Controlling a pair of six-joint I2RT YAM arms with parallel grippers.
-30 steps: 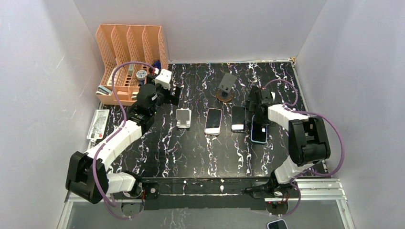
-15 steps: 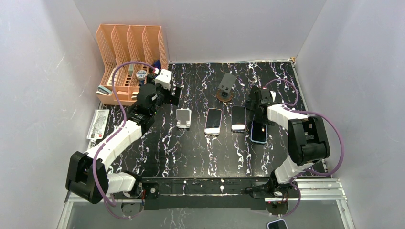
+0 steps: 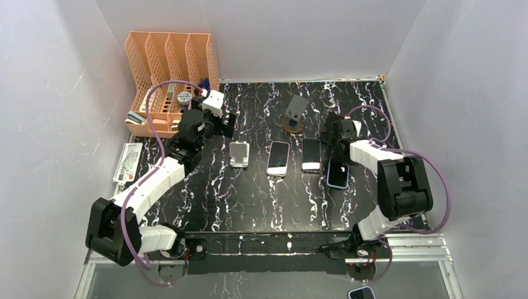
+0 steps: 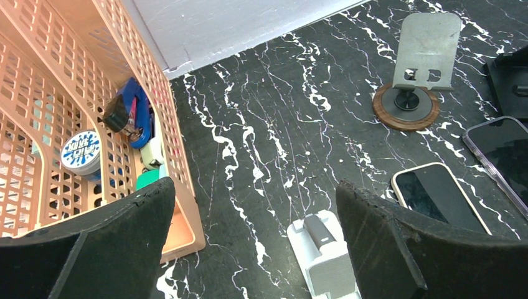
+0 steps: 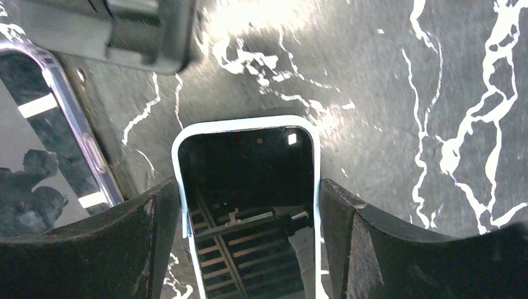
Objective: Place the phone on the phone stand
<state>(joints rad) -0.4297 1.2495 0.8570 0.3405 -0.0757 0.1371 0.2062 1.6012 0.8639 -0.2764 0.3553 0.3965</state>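
Altogether three phones (image 3: 278, 158), three stands (image 3: 239, 154) on table (image 3: 249, 193).

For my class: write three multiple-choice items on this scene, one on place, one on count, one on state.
1. The fingers of the right tool flank: A the rightmost phone; B a pen; C a cup.
2. Phones lying on the marbled table: A two; B three; C five.
3. The left tool is: A open, empty; B shut on a pen; C shut, empty.
Answers: 1 A, fingers touch both case sides; 2 B, rightmost, middle phone, left phone; 3 A, fingers wide apart, nothing between.
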